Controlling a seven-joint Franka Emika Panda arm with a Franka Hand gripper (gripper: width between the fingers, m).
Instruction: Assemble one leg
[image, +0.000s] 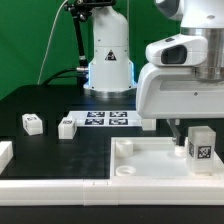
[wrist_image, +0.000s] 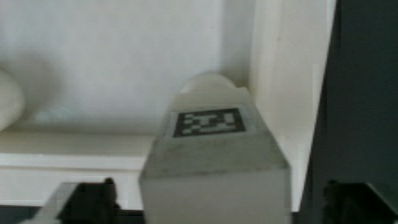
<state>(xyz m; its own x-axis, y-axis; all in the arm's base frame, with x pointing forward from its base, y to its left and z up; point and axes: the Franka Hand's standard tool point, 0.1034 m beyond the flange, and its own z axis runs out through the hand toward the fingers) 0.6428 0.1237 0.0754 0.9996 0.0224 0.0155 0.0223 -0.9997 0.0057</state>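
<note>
My gripper (image: 192, 128) is open around a leg (image: 199, 148), a small white post with a black-and-white tag facing the camera. The leg stands upright at the far right part of the large white panel (image: 150, 168). In the wrist view the leg (wrist_image: 214, 140) stands between the two dark fingers (wrist_image: 98, 200), with my gripper (wrist_image: 215, 205) open around it, and the panel's rim (wrist_image: 285, 80) runs beside it. Two more legs (image: 33, 123) (image: 67, 126) lie on the black table at the exterior view's left.
The marker board (image: 105, 119) lies behind the panel, in front of the robot base (image: 108, 60). Another white part (image: 5, 152) sits at the left edge of the exterior view. A raised corner boss (image: 125, 148) stands at the panel's back left.
</note>
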